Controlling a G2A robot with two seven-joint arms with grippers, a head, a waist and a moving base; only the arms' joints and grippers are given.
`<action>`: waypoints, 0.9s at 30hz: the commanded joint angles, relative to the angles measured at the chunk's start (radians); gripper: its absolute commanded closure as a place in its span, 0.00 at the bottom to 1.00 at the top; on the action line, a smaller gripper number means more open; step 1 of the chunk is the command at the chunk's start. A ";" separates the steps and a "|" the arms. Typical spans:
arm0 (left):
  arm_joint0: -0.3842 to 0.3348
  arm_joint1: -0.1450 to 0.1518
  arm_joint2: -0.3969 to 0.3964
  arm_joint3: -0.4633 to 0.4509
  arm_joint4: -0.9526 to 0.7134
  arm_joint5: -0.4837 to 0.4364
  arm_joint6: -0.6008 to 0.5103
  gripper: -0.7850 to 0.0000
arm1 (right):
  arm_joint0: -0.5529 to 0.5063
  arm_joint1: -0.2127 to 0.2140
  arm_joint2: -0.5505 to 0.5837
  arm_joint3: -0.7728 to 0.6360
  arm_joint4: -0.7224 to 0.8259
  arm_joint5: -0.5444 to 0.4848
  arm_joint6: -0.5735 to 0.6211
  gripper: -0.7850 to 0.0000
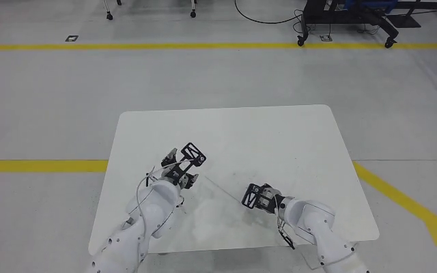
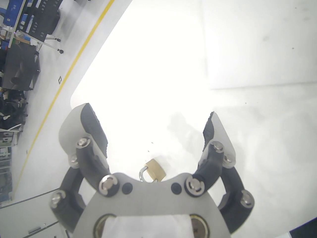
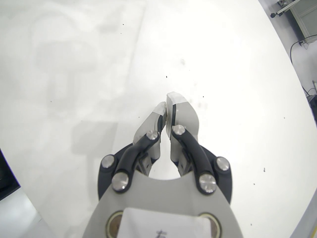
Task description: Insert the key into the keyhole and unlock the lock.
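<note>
Closest to us in the left wrist view is the left pincer [image 2: 149,115], its two dark-padded fingers spread wide and holding nothing. A small brass padlock [image 2: 154,172] with a silver shackle lies on the white bench [image 1: 273,136] between those fingers, close in by the pincer's base and touching neither pad. From above, the left pincer [image 1: 183,158] sits at about 9 o'clock from the bench's centre. The right pincer [image 1: 251,196] sits near the centre at about 5 o'clock, well apart from the other. Seen from its own wrist, the right pincer [image 3: 166,102] has its fingers pressed together well above the bench. We cannot make out a key between them, so we cannot tell whether one is held. We judge that the padlock has yet to be grasped. The risks from here seem plain to us. The small, smooth padlock could skid or twist away if the spread fingers close off-centre. A grip that covers the keyhole or points it away from the right arm would block insertion. If a thin key is pinched, it could tilt on contact and jam.
</note>
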 commanded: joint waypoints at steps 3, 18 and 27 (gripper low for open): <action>0.008 -0.008 0.017 0.022 -0.010 0.019 0.034 0.00 | -0.046 0.011 0.063 -0.035 0.059 -0.046 -0.086 1.00; 0.089 -0.003 -0.077 -0.039 -0.264 -0.053 0.165 0.00 | -0.108 0.029 0.163 -0.067 0.159 -0.142 -0.199 1.00; 0.004 0.024 -0.253 0.201 -1.485 -0.599 -0.076 0.00 | -0.069 0.026 0.122 0.022 0.523 -0.320 -0.212 1.00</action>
